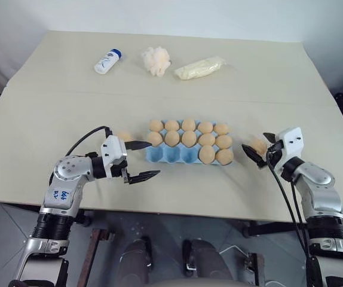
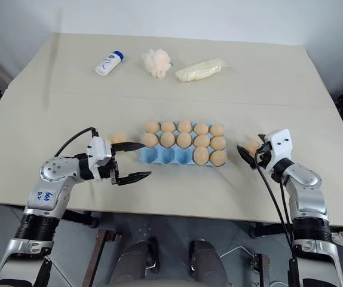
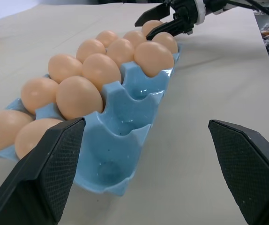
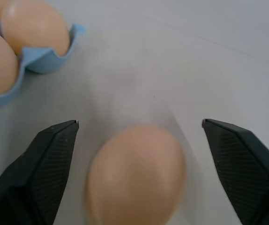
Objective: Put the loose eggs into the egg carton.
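lies between the spread fingers of the right gripper (image 4: 139, 129), a loose egg (image 4: 135, 173) on the table (image 1: 58, 101), touched by neither finger, at the right of the head view. sits in the middle of the head view, the egg carton (image 1: 180, 155): back and middle rows full, front row holding two eggs at its right end, three front cups bare. hovers just left of the carton, the left gripper (image 1: 143, 160), fingers wide apart and holding nothing, one fingertip near the carton's left edge. rests behind that gripper's upper finger, a second loose egg (image 1: 124, 136) on the table, just left of the carton.

from the left wrist: the bare blue cups close up, with the right gripper at the far end of the carton. from the right wrist: the gap on both sides of the egg. seen from the head, along the upper edge: a white bottle (image 1: 107, 61), a fluffy puff (image 1: 156, 60), a pale bag (image 1: 199, 67).
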